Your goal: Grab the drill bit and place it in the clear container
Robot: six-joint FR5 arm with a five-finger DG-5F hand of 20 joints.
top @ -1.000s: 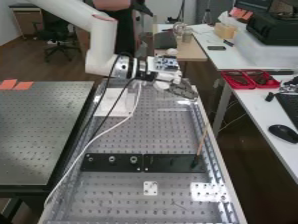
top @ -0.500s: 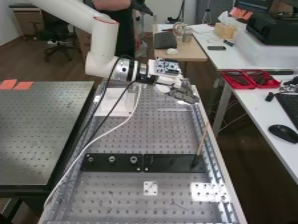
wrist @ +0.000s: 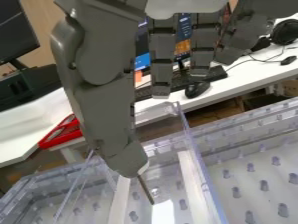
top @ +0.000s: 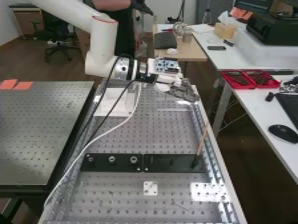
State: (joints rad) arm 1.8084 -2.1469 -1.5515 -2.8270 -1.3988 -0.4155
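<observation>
Drill bit (wrist: 146, 190): one, slim, dark; seen in the wrist view projecting bare-ended from the tip of the thumb (wrist: 123, 150), tilted rather than plumb.
Robot hand (top: 181, 91): pinching the drill bit, by all appearance, at the thumb's tip; other fingers (wrist: 161, 65) hang apart from it. In the high view, between one and two o'clock from the centre, at the end of the arm (top: 101, 42), which enters from eleven.
Clear container (wrist: 188, 132): transparent, upright walls; close by the drill bit in the wrist view, white strips (wrist: 193, 185) seen through or beside it.
Counter (top: 140, 135): perforated, running from twelve to six o'clock in the high view; dark plate (top: 176, 163) toward five, with a thin stick (top: 201, 142) toward four.
Work done: grasp made and the drill bit carried to the container's neighbourhood, as judged from its present place.
Work outstanding: final alignment, any lowering needed, release, withdrawal; placement not complete.
Hidden: the drill bit's upper length and the far side of the pinch, both behind the thumb.
Hard to make out: whether the free end is above the opening, within the walls or outside them; which clear edges belong to the container; the floor under the glare (wrist: 163, 212).
</observation>
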